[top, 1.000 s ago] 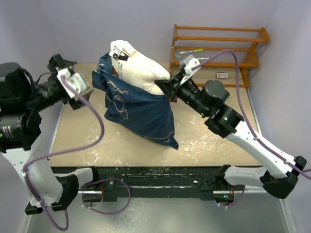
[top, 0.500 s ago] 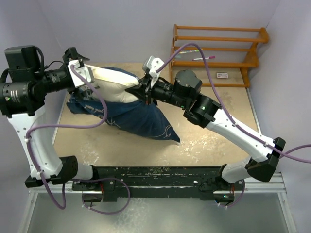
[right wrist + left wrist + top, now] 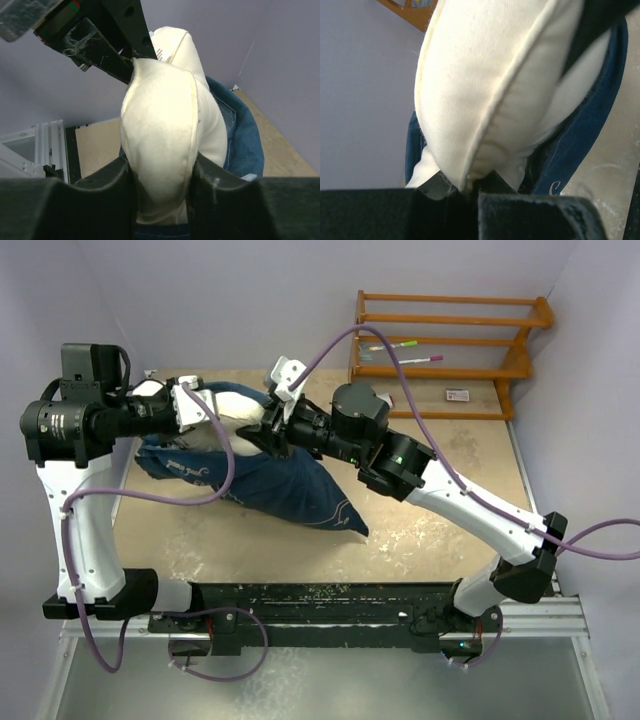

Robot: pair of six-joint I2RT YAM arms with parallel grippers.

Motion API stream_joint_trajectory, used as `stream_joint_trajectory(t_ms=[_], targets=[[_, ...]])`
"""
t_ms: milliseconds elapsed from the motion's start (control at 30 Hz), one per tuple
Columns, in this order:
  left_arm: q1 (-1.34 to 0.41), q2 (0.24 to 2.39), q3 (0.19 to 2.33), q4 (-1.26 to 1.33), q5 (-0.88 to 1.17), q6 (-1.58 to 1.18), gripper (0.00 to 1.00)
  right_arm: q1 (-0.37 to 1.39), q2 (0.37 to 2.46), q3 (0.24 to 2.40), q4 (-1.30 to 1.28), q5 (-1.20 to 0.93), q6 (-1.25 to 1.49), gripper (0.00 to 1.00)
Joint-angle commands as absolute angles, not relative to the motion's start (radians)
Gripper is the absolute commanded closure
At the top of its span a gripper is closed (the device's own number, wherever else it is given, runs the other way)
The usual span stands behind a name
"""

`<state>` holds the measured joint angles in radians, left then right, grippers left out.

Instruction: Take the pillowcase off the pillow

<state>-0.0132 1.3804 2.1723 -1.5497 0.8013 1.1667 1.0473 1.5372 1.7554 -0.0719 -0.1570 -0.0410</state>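
Note:
The cream pillow (image 3: 238, 408) sticks out of the navy pillowcase (image 3: 295, 490), which sags down to the table at the middle left. My left gripper (image 3: 200, 406) is shut on the pillow's seamed corner (image 3: 465, 180), and blue pillowcase fabric (image 3: 580, 145) hangs to its right. From the other side, my right gripper (image 3: 258, 437) holds the pillow's other end (image 3: 160, 130) squeezed between both fingers (image 3: 107, 192). In the right wrist view the left gripper (image 3: 131, 64) pinches the far corner, and the pillowcase (image 3: 245, 145) bunches behind the pillow.
A wooden rack (image 3: 450, 340) stands at the back right with pens on its shelf. A small card (image 3: 457, 395) lies on the table before it. Lilac walls close the table on three sides.
The left gripper came in from the left and closed on the pillow's corner. The right arm swung left, tipping the pillow from upright to sideways, with the pillowcase dragged along.

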Motion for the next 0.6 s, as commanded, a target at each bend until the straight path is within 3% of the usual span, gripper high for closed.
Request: stream_joint_trajectory(t_ms=[0,133,300,433,567], targets=[[-0.028,1.391,2.147,-1.463,0.817,1.091,1.0,1.062,1.477,1.681,0.138,-0.075,0.085,0.49],[-0.028,1.365,2.12,-1.328,0.747,1.009,1.0,0.972,1.382,1.441,0.234,-0.081,0.267,0.24],[-0.028,1.344,2.13,-1.307,0.729,0.988,1.0,0.859,1.23,1.085,0.394,-0.164,0.393,0.15],[-0.028,1.329,2.135,-1.31,0.742,0.978,1.0,0.857,1.185,0.896,0.486,-0.248,0.385,0.17],[-0.028,1.328,2.155,-1.315,0.744,0.963,1.0,0.857,1.226,0.845,0.513,-0.247,0.385,0.35]])
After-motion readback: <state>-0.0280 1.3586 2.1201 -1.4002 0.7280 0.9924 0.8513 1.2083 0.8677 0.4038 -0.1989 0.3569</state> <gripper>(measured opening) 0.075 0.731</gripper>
